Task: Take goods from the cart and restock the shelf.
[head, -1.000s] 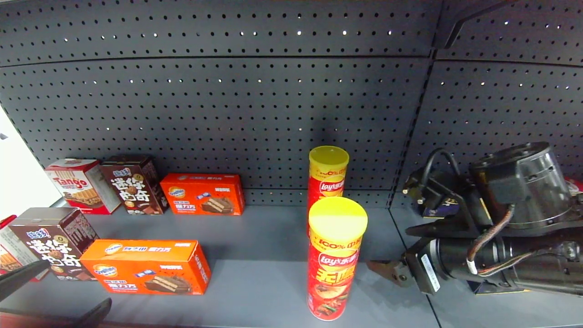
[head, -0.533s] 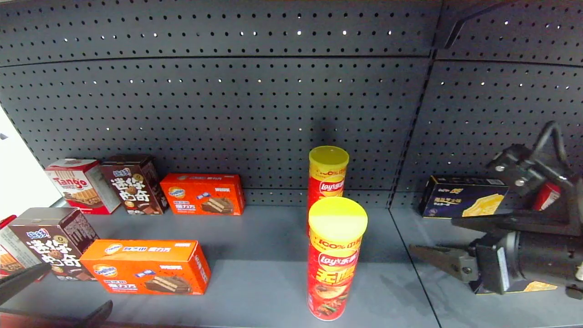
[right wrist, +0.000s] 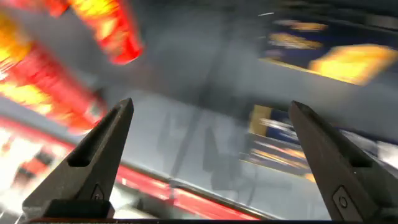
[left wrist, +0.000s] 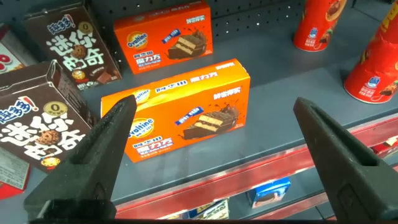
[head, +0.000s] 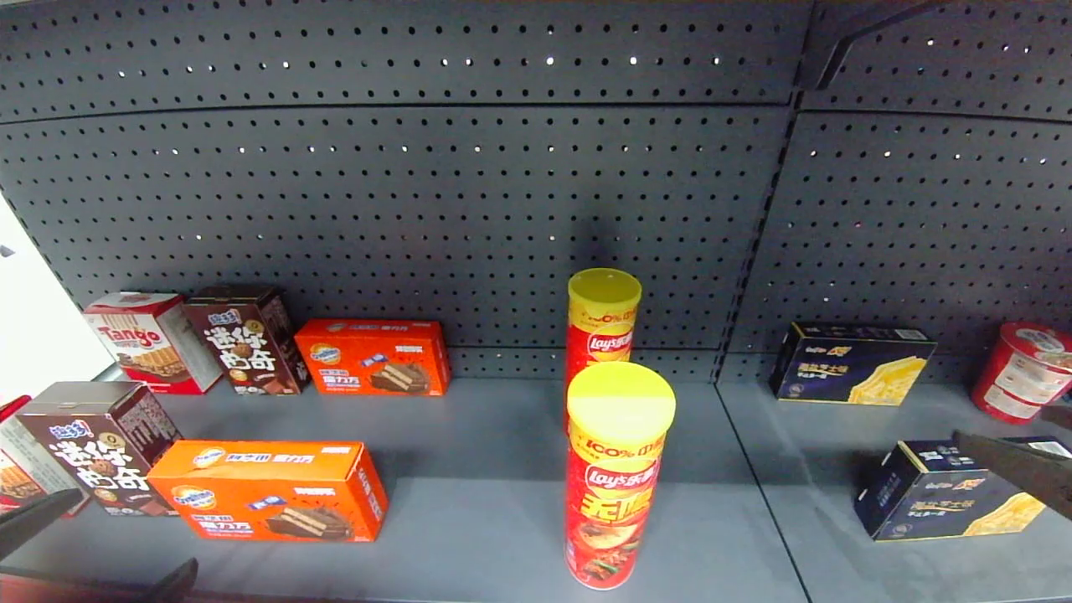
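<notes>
On the grey shelf (head: 486, 469) two red chip cans with yellow lids stand upright, one at the front (head: 620, 473) and one behind it (head: 603, 322). Right of the shelf divider lie two dark blue boxes, a far one (head: 854, 364) and a near one (head: 938, 502). One dark finger (head: 1013, 465) of my right arm shows above the near box. In the right wrist view my right gripper (right wrist: 211, 155) is open and holds nothing. My left gripper (left wrist: 214, 155) is open and holds nothing, short of the front orange cake box (left wrist: 186, 106), at the shelf's front left (head: 141, 528).
A second orange box (head: 373, 356), two brown biscuit boxes (head: 100, 444) (head: 247, 335) and a red-and-white wafer box (head: 146, 339) fill the left side. A red cup (head: 1017, 373) stands far right. Pegboard closes the back. Bare shelf lies between the orange boxes and the cans.
My right arm has drawn back to the right, almost out of the head view, uncovering both dark blue boxes and the red cup. The left gripper has barely moved.
</notes>
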You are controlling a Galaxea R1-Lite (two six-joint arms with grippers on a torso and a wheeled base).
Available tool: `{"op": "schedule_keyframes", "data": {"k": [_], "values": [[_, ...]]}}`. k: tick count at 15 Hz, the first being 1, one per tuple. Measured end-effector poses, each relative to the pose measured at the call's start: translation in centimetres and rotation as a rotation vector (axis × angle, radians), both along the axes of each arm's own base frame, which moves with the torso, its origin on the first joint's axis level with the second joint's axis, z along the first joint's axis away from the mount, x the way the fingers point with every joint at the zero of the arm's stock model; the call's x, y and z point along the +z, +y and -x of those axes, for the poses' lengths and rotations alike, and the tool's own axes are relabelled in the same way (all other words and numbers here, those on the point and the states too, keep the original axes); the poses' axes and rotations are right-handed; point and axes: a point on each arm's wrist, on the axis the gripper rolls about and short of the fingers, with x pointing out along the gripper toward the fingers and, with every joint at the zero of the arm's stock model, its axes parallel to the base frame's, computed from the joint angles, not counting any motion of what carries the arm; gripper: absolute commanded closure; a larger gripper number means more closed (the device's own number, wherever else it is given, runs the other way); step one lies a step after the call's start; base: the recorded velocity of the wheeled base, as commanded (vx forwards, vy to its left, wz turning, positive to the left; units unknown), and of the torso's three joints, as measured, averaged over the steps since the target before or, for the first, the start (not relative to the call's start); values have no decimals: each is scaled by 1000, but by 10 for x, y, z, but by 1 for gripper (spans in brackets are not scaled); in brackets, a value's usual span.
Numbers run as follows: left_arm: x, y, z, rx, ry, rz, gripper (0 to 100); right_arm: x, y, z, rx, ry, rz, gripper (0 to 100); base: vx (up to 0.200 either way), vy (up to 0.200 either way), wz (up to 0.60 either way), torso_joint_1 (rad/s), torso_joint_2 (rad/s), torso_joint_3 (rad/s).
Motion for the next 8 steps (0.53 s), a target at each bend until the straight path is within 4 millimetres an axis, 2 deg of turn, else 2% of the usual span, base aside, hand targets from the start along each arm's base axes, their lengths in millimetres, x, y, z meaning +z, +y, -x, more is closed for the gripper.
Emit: {"op": "schedule_keyframes", "data": {"k": [5, 8], "values": [[-8, 1, 7, 19, -5, -3, 0, -25, -29, 47, -220, -93, -51, 0, 0, 0, 0, 0, 0, 0], [-17, 2, 13, 44, -7, -6, 0, -53, -36, 75, -362, -148, -53, 0, 0, 0, 0, 0, 0, 0]]}}
